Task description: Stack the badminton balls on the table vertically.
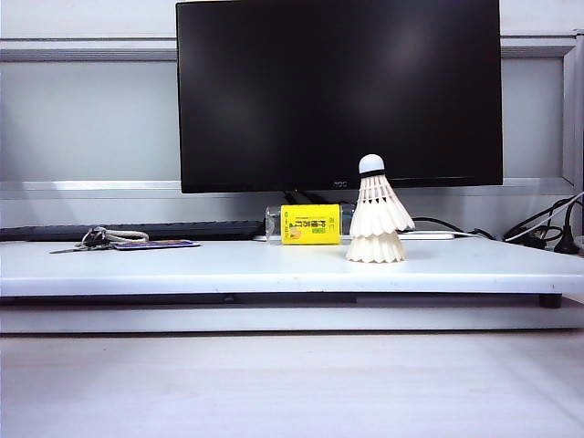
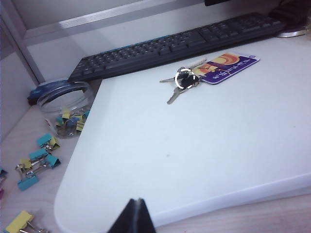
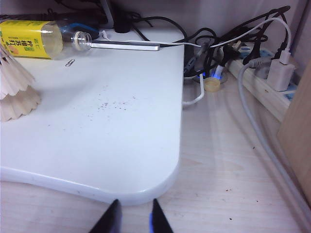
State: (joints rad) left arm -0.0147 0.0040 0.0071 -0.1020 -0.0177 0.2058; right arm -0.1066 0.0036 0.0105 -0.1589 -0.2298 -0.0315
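**Shuttlecocks nested, both arms parked off the table**

The two shuttlecocks [image 1: 377, 219] stand as one upright stack on the white table [image 1: 228, 269], right of its middle, just in front of the yellow-labelled bottle [image 1: 310, 224] and below the black monitor [image 1: 338, 91]. One skirt sits inside the other, the white cork tip on top, the lower skirt flat on the board. In the right wrist view only the skirts' edge [image 3: 14, 90] shows.

Judging by this, the stacking looks done, and what remains is to leave the stack alone. If any correction were wanted, it would be best to come from above, pinch lightly at the cork, and avoid brushing the feathers, since a side touch would likely tip so light a tower.

The left pincer [image 2: 136, 218] hangs low over the desk just off the table's rounded front corner, its fingers pressed together and holding nothing. The right pincer [image 3: 132, 216] sits likewise off the other front corner, fingertips slightly apart, nothing between them. Both are well apart from the stack.

The table has much bare surface in front of and beside the stack. To the left lie keys [image 2: 182, 82] with a purple card [image 2: 228, 67], and a keyboard [image 2: 170, 46] behind. Off the left edge sit binder clips [image 2: 39, 155] and a clear jar [image 2: 65, 104]; off the right edge, tangled cables [image 3: 228, 48] and a power strip [image 3: 272, 82] call for care.
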